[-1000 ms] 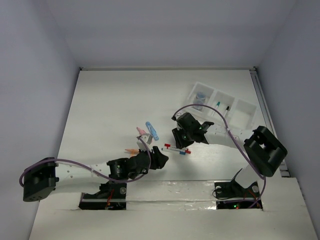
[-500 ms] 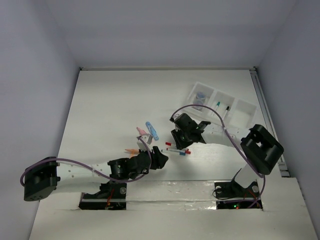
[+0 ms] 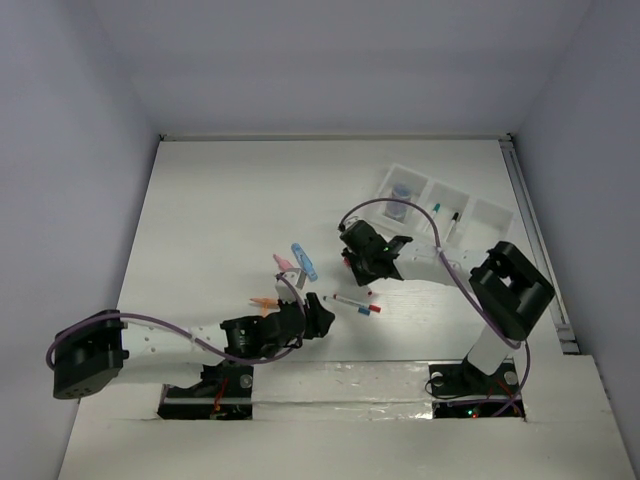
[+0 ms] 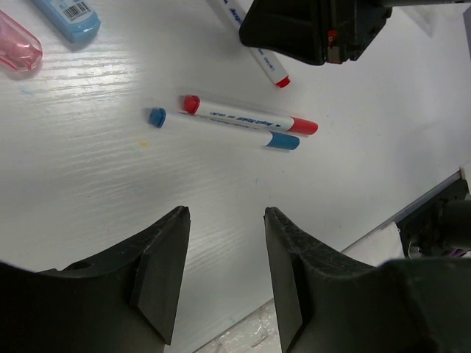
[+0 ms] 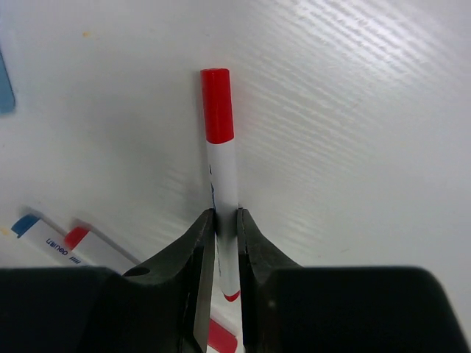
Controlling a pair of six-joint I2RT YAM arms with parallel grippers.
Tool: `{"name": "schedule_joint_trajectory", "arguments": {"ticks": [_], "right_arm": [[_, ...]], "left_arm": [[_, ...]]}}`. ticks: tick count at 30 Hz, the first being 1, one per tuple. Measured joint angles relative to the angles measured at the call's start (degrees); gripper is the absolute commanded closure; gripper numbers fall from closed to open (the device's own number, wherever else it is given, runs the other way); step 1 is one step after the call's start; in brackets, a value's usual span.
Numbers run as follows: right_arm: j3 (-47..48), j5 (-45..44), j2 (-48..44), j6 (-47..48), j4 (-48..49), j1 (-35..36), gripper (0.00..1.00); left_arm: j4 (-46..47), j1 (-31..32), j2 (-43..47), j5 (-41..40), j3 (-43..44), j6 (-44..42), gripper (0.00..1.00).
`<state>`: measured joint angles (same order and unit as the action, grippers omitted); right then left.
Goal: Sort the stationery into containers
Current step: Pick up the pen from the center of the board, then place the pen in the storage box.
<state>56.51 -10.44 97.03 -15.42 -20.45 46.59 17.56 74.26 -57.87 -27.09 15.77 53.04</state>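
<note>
The blue piece (image 4: 70, 13) has a barcode sticker, and the tiny blue writing on the two pens (image 4: 243, 118) lying side by side is too small to read. The right gripper (image 5: 225, 220) squeezes a red-capped pen (image 5: 223, 173), its cap poking out in front, and the left gripper (image 4: 221, 272) is partly open, holding nothing, near the two pens. The tray (image 3: 490, 222) holds a bluish disc (image 3: 402, 191) in its left box, and a teal-capped pen (image 3: 437, 208) and a black-capped pen (image 3: 454, 216) in the middle one.

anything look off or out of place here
Nothing is spilled or damaged. Two pens, a blue piece and a pink piece lie loose on the table, outside the tray; the right gripper is shut on a red-capped pen.
</note>
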Motion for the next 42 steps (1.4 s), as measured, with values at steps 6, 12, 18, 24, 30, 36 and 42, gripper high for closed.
{"name": "schedule_joint_trajectory", "arguments": {"ticks": [6, 12, 18, 24, 30, 36, 42], "right_arm": [[0.0, -6.2, -7.5, 0.7, 0.2, 0.0, 1.0], [-0.1, -10.3, -20.2, -0.1, 3.2, -6.9, 1.0], [-1.6, -10.8, -25.2, -1.7, 6.3, -23.4, 1.0], [-1.5, -8.4, -20.0, -2.3, 8.3, -32.6, 0.99], [-0.9, -5.6, -13.3, -2.9, 9.3, -37.0, 0.94], [0.3, -4.1, -9.6, -4.2, 10.0, -38.8, 0.52], [1.6, -3.3, -10.8, -4.8, 10.6, -39.1, 0.43]], "left_arm": [[-0.2, 0.0, -2.6, -0.4, 1.7, -0.5, 0.59], [-0.2, 0.0, -6.5, -1.1, 3.8, 0.1, 0.61], [-0.7, 0.0, -11.9, -1.7, 8.1, 0.6, 0.63], [-2.0, 0.0, -15.2, -1.9, 11.8, -2.5, 0.65], [-2.9, 0.8, -15.6, -1.1, 15.0, -10.3, 0.66], [-5.2, 1.1, -15.7, 1.1, 17.9, -18.7, 0.66], [-8.7, 1.1, -19.9, 2.1, 22.4, -25.9, 0.65]]}}
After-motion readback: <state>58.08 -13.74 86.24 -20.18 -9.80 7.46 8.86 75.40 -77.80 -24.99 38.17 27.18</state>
